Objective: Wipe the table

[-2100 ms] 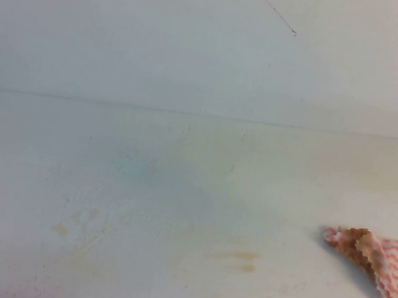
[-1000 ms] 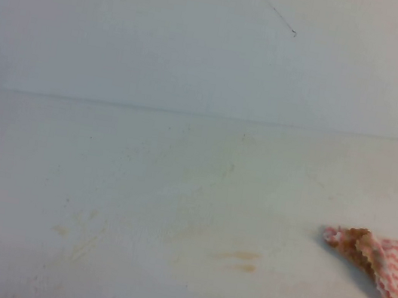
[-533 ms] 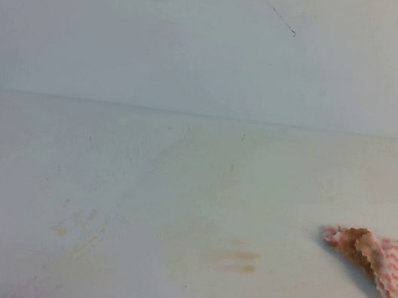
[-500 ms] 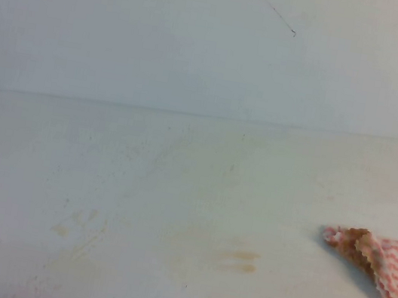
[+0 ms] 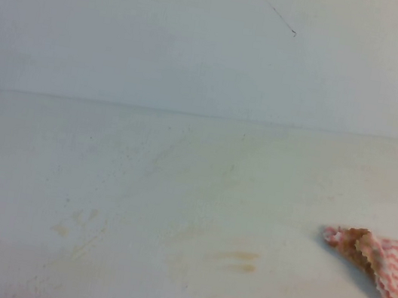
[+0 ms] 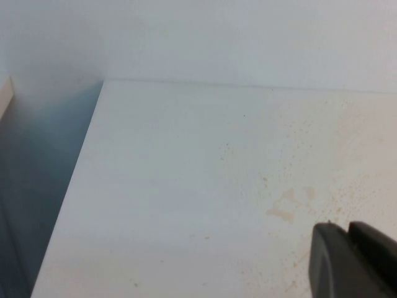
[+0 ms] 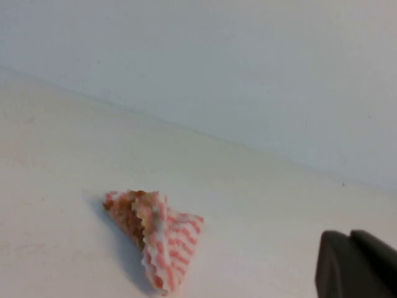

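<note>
Where the desk (image 5: 141,177) runs toward its near right side, we note the crumpled red-striped cloth (image 5: 368,260) lying free, with brownish stains (image 5: 238,259) to its left. Right pincer (image 7: 349,241) sits clear of the cloth, fingers together. Left pincer (image 6: 347,234) is likewise closed, over the desk's speckled left part.

My crumpled rag of pink-and-white wavy-striped cloth (image 5: 368,258) lies on the right of the matt off-white tabletop (image 5: 142,170). Its left folds look tan-brown, stain or print I can't tell. Faint orange-brown smears (image 5: 235,259) streak the near middle, with paler yellowish blotches (image 5: 71,227) at the near left and fine tan specks around them. The plain far wall (image 5: 164,36) is pale bluish white, crossed by one thin dark line (image 5: 281,21). My left gripper (image 6: 348,230), over the table's near left, and my right gripper (image 7: 350,239), on the rag's near side, are matt black.
</note>
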Controlling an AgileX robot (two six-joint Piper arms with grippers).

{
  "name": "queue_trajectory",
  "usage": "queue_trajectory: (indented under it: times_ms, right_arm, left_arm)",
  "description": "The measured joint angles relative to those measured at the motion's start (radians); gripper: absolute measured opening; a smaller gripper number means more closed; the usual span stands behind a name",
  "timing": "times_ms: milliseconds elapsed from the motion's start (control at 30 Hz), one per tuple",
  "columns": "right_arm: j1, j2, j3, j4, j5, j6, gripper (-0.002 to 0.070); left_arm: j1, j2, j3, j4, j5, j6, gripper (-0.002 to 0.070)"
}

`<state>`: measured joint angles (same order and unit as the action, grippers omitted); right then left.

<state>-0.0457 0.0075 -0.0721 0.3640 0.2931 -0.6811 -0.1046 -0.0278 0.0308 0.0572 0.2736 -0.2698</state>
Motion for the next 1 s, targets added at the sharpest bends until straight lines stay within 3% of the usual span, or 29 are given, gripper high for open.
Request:
queue_trajectory:
  times_ms: [100, 433, 1000]
  right_arm:
    - [0.000, -0.013, 0.080, -0.032, -0.062, 0.124, -0.0002]
    - [0.000, -0.018, 0.099, -0.396, 0.049, 0.637, -0.0002]
    - [0.000, -0.018, 0.099, -0.454, 0.057, 0.639, -0.0002]
  left_arm:
    - [0.000, 0.000, 0.000, 0.000, 0.000, 0.000, 0.0000]
    - [0.000, 0.000, 0.000, 0.000, 0.000, 0.000, 0.0000]
    - [0.000, 0.000, 0.000, 0.000, 0.000, 0.000, 0.0000]
